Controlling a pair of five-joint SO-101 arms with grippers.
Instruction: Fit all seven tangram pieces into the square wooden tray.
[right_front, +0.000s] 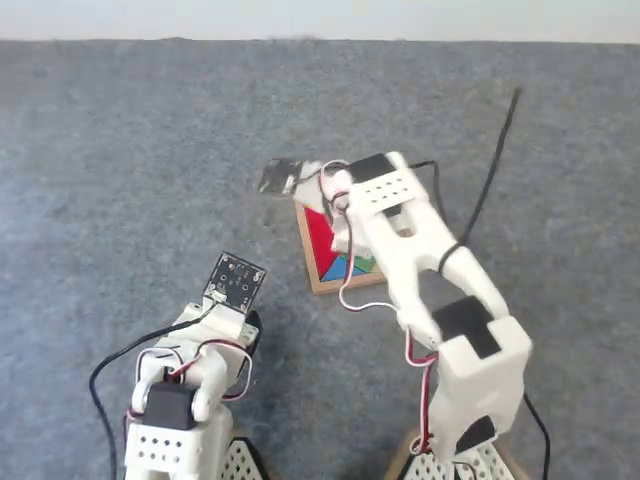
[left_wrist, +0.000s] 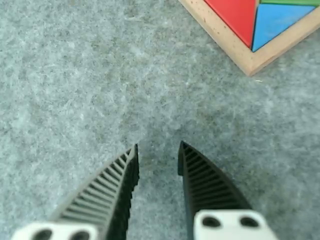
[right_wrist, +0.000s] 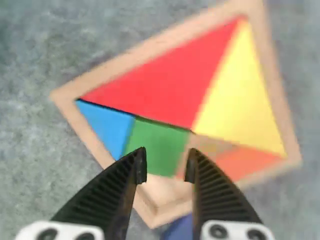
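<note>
Carpet (right_front: 150, 150), grey and fuzzy, carries square wooden tray (right_wrist: 150, 52) holding red triangle (right_wrist: 165, 95).

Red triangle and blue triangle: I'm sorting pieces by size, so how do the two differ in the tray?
The red triangle is far larger than the blue triangle. Red borders the yellow piece; blue does not, sitting by the green piece. Both lie flat inside the wooden tray.

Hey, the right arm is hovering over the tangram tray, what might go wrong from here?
The open right gripper hangs over the green square beside a bare gap; lowering it may knock seated pieces askew. The wooden tray seems to lie loose on the grey mat, so a sideways push would probably slide it.
</note>
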